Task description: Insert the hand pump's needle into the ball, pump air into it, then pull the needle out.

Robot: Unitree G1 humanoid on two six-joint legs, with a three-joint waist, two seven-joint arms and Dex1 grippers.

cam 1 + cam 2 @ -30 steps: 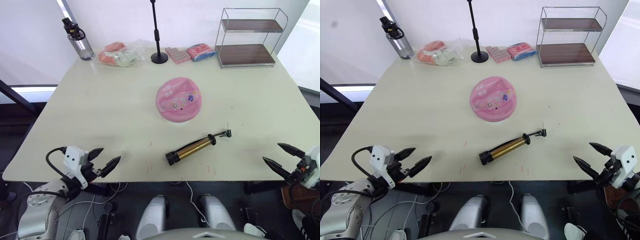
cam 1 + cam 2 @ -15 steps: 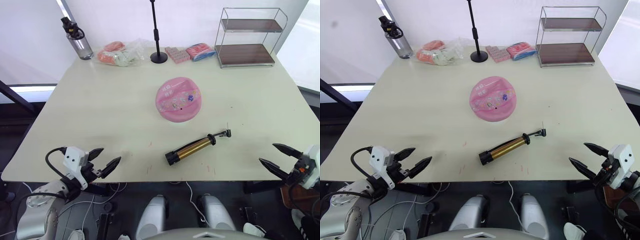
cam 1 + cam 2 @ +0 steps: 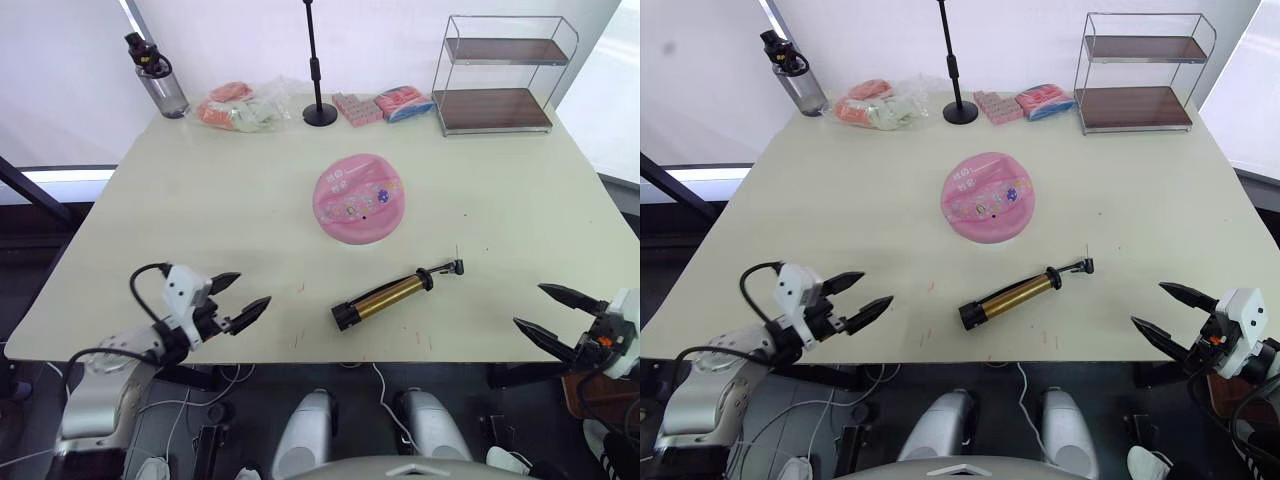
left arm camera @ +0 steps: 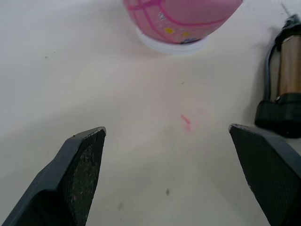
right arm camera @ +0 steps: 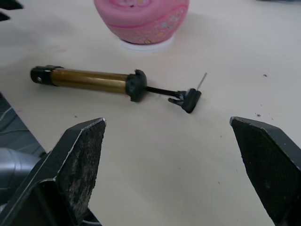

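The pink ball (image 3: pixel 359 198) with cartoon prints rests on a white ring at the table's middle, somewhat flattened. Nearer the front lies the hand pump (image 3: pixel 388 295), a gold-bronze cylinder with black caps, its hose end pointing toward the right and its thin needle toward the back. My left gripper (image 3: pixel 239 298) hovers open over the front left of the table, well left of the pump. Over the front right of the table, my right gripper (image 3: pixel 553 313) is open and holds nothing. The left wrist view has the ball (image 4: pixel 183 18) ahead and the pump's end (image 4: pixel 282 84) to one side.
Along the back edge stand a water bottle (image 3: pixel 154 79), plastic-wrapped packets (image 3: pixel 236 106), a black stand (image 3: pixel 319 75), more packets (image 3: pixel 380 103) and a two-tier wire shelf (image 3: pixel 499 74). The table's front edge (image 3: pixel 300 350) runs just behind both grippers.
My left gripper has moved forward and to the right, onto the table's front left area. The right gripper has risen slightly. Ball and pump lie as before.
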